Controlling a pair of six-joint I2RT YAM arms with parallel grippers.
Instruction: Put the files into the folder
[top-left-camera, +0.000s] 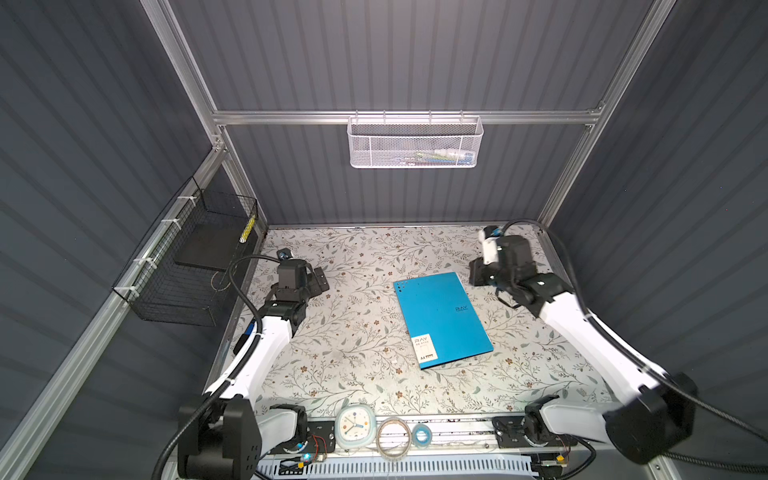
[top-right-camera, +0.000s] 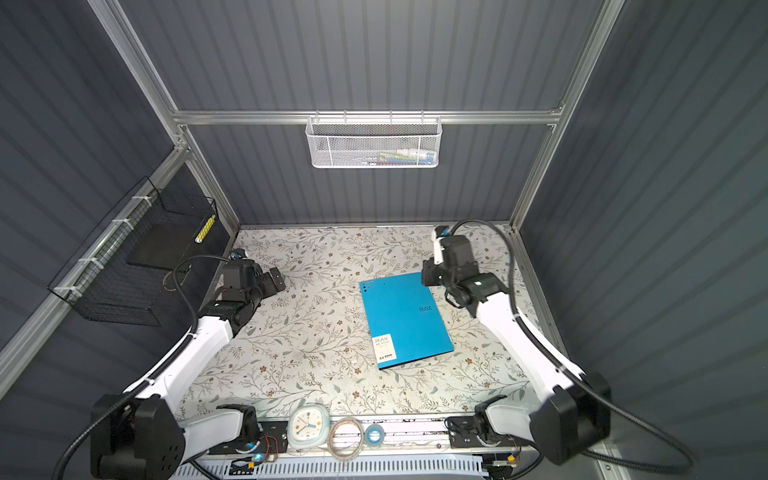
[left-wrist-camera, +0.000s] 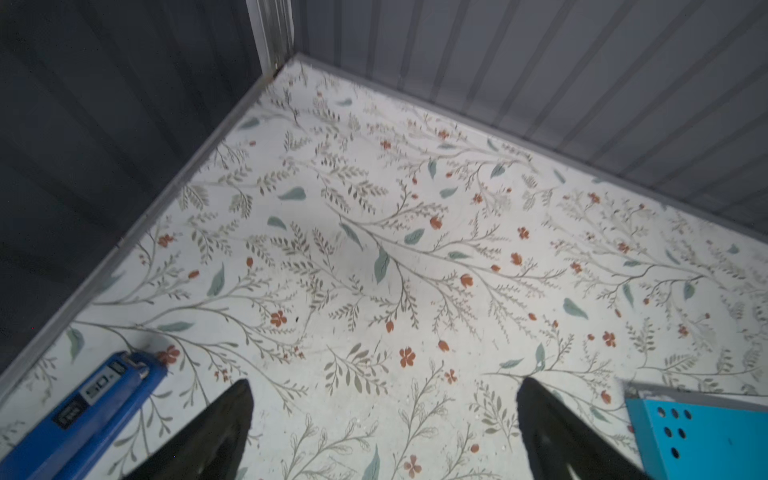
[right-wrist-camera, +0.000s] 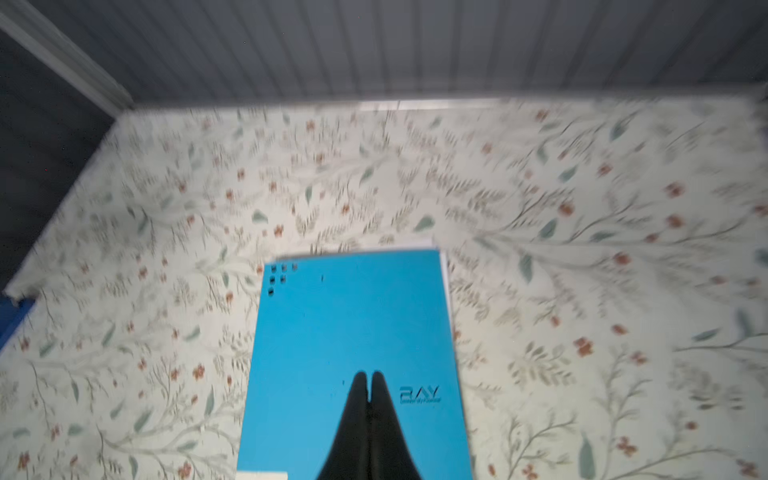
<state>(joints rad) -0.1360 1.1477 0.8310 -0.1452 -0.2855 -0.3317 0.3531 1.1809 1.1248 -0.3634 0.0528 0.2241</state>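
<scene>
While its two fingers are pressing together on nothing, the right hand (right-wrist-camera: 368, 376) is moving just beside the 1 o'clock corner of the folder (top-left-camera: 442, 318). It is seemingly clear of the cover, though the blurred wrist view is leaving that unsure. The folder is lying closed and flat on the desk (top-left-camera: 353, 340), blue side up, just to 3 o'clock of the desk's middle in both top views, with its white label (top-left-camera: 424, 347) at its 7 o'clock corner. The files (right-wrist-camera: 444, 270) are showing only as a thin white sliver peeking past the cover's edge in the right wrist view, so they are apparently sitting inside already. The left hand (left-wrist-camera: 384, 382) is moving with its fingers wide apart over bare desk out at 10 o'clock, with the stapler (left-wrist-camera: 83, 411) lying just beside it and the folder's holed corner near. To my eye the job is nearing its end, and the step in hand is drawing both arms back. Whoever is settling a cover well is using the joined fingertips as a blunt pusher and pressing down near the 3 o'clock edge rather than sliding across it, since a smooth cover is likely skidding on this desk. They are also nudging the stray white margin toward 9 o'clock, then lifting straight up so nothing is dragging the cover open.
</scene>
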